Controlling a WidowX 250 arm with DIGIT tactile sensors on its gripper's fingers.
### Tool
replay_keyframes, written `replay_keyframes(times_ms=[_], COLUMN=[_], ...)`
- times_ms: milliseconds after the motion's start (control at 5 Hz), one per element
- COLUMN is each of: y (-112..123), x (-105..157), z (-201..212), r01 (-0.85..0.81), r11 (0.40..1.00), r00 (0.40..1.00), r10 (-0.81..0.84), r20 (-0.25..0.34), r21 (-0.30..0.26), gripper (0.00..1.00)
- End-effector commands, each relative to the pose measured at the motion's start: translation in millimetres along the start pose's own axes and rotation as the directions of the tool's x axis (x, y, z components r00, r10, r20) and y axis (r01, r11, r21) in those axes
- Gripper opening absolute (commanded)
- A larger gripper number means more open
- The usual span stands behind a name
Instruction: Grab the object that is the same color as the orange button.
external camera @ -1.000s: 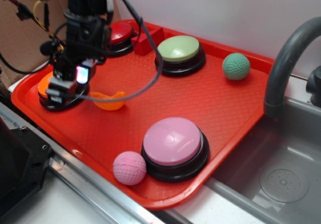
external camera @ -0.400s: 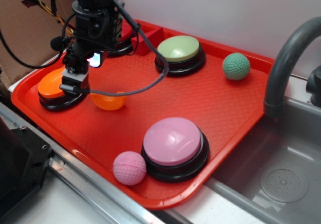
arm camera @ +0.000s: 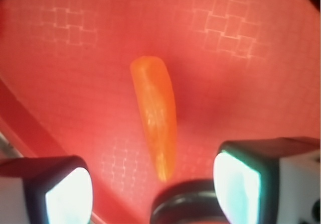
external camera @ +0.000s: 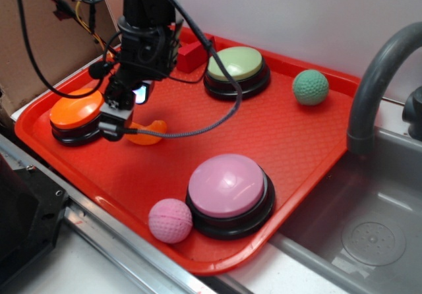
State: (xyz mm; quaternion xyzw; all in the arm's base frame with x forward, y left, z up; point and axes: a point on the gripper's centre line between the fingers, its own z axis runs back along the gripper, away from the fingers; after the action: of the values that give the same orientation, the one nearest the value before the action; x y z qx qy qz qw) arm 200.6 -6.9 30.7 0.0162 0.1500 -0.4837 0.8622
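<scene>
Jaws: spread open — nothing held
Gripper (arm camera: 153,186): above the orange wedge (arm camera: 155,114)
Orange wedge: flat on red tray (external camera: 277,129) — beside orange button (external camera: 76,113)

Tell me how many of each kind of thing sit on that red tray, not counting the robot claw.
Big dome buttons: 3 in view: orange, green, pink; the arm may hide more.
Dimpled balls: 2: green, pink.
Orange wedge pieces: 1.
Red blocks: 1.
Total: 7 visible.
</scene>
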Motion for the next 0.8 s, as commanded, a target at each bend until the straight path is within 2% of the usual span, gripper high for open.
replay_keyframes(times_ms=[0, 200, 600], y=[11.9, 10.8, -2.9], x=[2.8, 4.0, 10.7], z=[-16.8, -26.3, -31.1], r01=[0.074, 0.063, 0.069], r11=[0.997, 0.998, 0.997], r00=[0.997, 0.998, 0.997], r10=[-0.074, -0.063, -0.067], r20=[0.002, -0.013, -0.047], r21=[0.033, 0.031, 0.032], gripper=[1.00, 0.00, 0.00])
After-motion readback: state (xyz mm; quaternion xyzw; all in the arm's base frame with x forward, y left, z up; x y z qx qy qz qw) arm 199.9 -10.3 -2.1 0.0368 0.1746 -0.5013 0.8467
